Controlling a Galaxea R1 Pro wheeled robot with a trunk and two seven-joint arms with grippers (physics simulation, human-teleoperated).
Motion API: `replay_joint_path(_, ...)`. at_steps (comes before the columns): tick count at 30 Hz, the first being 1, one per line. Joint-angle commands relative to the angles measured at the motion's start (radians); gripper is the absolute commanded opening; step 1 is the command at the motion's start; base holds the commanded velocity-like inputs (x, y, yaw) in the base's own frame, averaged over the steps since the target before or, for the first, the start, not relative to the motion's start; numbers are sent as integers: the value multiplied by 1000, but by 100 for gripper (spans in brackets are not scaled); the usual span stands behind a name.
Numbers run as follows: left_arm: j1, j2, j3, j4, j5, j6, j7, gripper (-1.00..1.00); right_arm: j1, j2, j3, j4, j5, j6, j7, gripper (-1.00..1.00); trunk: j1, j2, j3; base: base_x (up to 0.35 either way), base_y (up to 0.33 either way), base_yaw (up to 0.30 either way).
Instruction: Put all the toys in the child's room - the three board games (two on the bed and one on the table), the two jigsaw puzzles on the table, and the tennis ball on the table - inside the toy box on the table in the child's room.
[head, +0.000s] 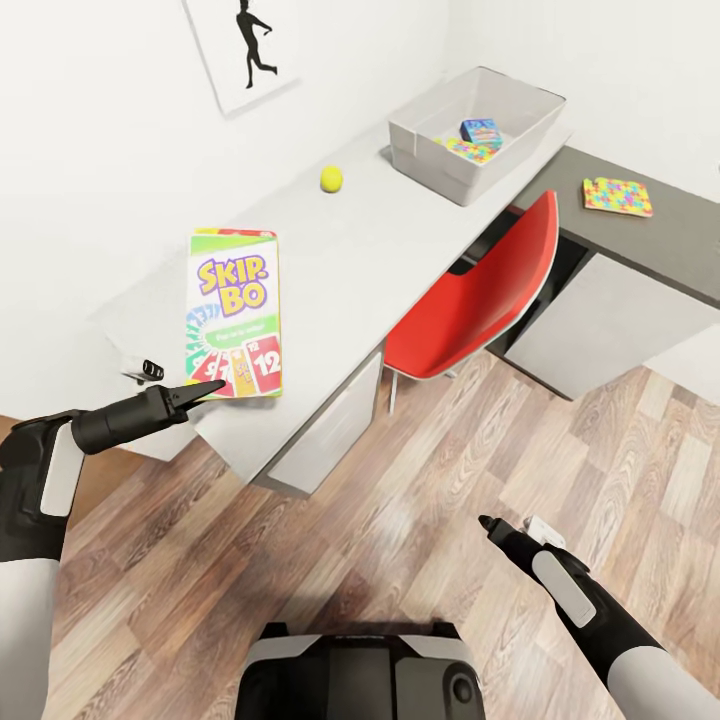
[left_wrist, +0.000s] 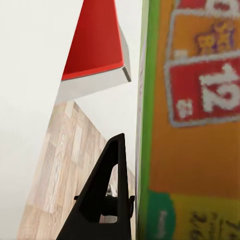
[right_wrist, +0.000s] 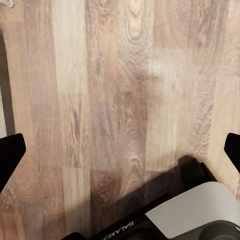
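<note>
The green-yellow-red Skip-Bo board game (head: 235, 305) is held up above the near left end of the pale table (head: 350, 250). My left gripper (head: 208, 390) is shut on its near left corner. In the left wrist view one black finger (left_wrist: 107, 190) stands against the box's green edge (left_wrist: 144, 125), and the box hides the other finger. The toy box (head: 450, 175) stands further along the table and holds a small blue board game (head: 481, 130) and a jigsaw puzzle (head: 466, 150). The tennis ball (head: 331, 179) rests between them. Another jigsaw puzzle (head: 617, 196) lies on the dark section. My right gripper (head: 492, 526) (right_wrist: 120, 150) hangs open over the floor.
A red chair (head: 480, 290) is pushed partly under the table between the Skip-Bo box and the dark-grey section (head: 680, 240). Wood floor (head: 430, 480) spreads in front of the table. A framed silhouette picture (head: 245, 50) hangs on the wall behind.
</note>
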Motion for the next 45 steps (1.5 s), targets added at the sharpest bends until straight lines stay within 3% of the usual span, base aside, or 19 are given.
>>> replay_joint_path(1, -1, 0, 0, 0, 1, 7, -2, -100, 0, -1, 5, -2, -8, 1, -9, 100, 1, -2, 0, 0, 0, 0)
replay_joint_path(7, 0, 0, 0, 0, 2, 7, -2, -100, 0, -1, 5, -2, -8, 1, -9, 100, 1, -2, 10, 0, 0, 0)
replay_joint_path(15, 0, 0, 0, 0, 2, 7, -1, -100, 0, 22, 5, -2, -6, 1, -9, 100, 1, -2, 23, 0, 0, 0)
replay_joint_path(45, 0, 0, 0, 0, 2, 7, -2, -100, 0, 23, 5, -2, -5, -1, -9, 100, 1, -2, 72, 0, 0, 0)
